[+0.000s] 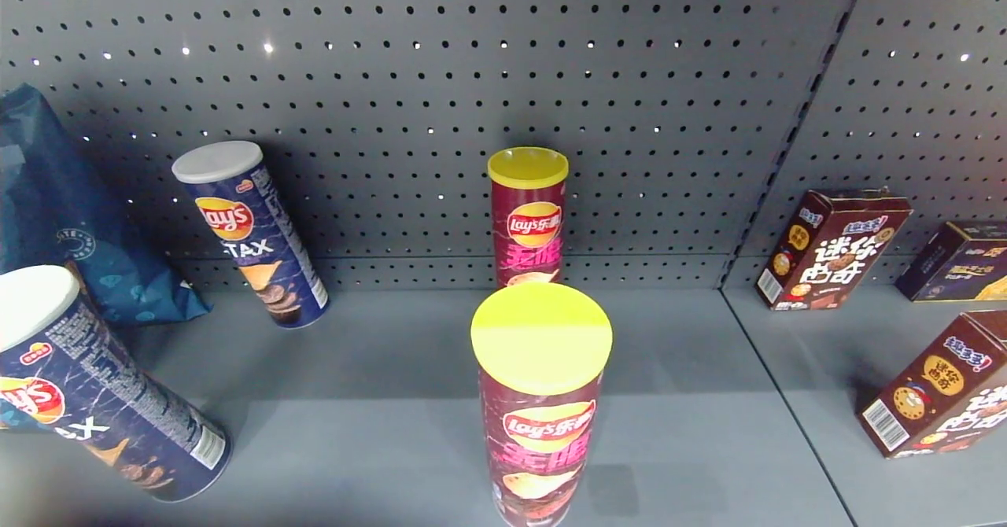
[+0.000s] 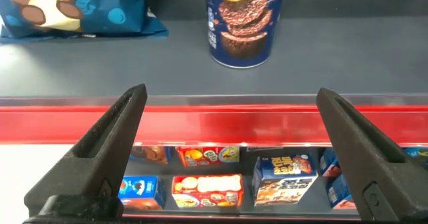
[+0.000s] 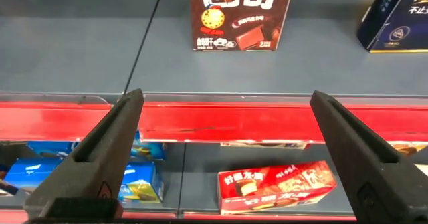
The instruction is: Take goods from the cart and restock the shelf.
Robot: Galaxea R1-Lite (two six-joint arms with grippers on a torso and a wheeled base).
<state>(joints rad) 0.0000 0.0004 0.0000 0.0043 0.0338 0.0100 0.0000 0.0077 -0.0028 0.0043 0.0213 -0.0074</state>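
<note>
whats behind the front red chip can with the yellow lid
A second red can stands upright behind the front can, near the pegboard wall. The front can's yellow lid covers its base, so where it rests is hidden.

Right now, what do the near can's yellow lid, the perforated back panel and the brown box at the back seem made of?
Yellow lid: likely plastic, smooth and matte, evenly coloured.
Back panel: probably painted sheet metal, grey, with regular punched holes that light shines through.
Brown box: printed cardboard, slightly glossy, with crisp folded edges.
</note>
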